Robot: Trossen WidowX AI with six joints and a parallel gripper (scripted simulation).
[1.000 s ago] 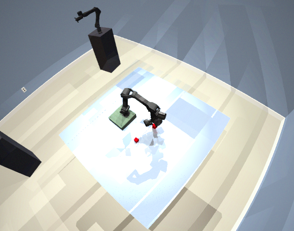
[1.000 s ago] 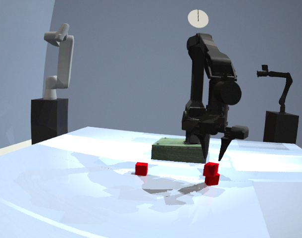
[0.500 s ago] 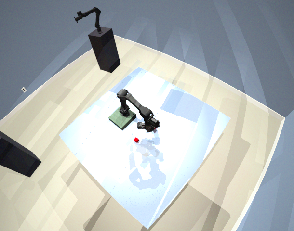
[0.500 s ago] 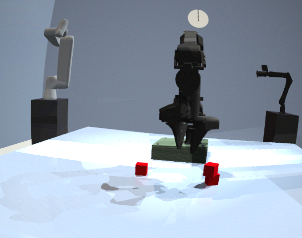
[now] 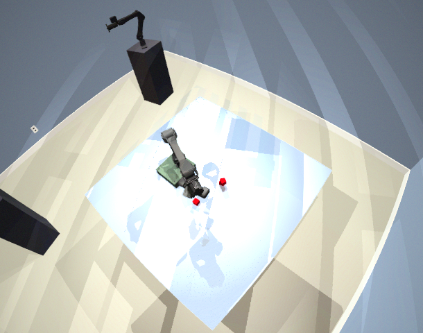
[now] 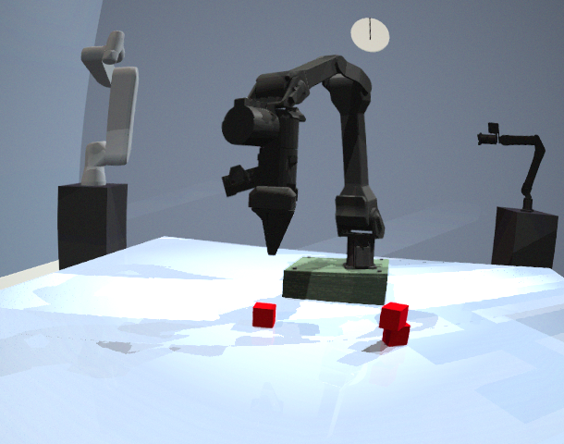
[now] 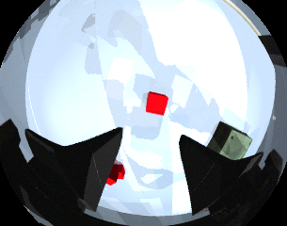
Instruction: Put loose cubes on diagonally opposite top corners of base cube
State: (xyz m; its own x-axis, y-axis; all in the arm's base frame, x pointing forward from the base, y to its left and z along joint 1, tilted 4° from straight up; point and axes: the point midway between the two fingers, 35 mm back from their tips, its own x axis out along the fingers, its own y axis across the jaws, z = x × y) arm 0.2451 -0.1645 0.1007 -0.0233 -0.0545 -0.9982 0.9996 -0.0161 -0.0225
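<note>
Hovering above table (image 5: 240,222) (image 6: 273,391) (image 7: 72,85), claw (image 6: 272,253) (image 7: 152,136) spread, holding nothing; loose cube (image 5: 195,201) (image 6: 263,315) (image 7: 156,104) on tabletop, well apart from base cube (image 6: 398,336) with upper cube (image 6: 393,315) resting off-center on top.

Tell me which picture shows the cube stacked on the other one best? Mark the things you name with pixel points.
The exterior view: there the upper red cube (image 6: 393,315) sits off-center on the base cube (image 6: 397,335), both visible. The top view shows the stack as one red blob (image 5: 222,181); the wrist view shows a red bit (image 7: 117,174) partly behind a finger (image 7: 93,174).
</note>
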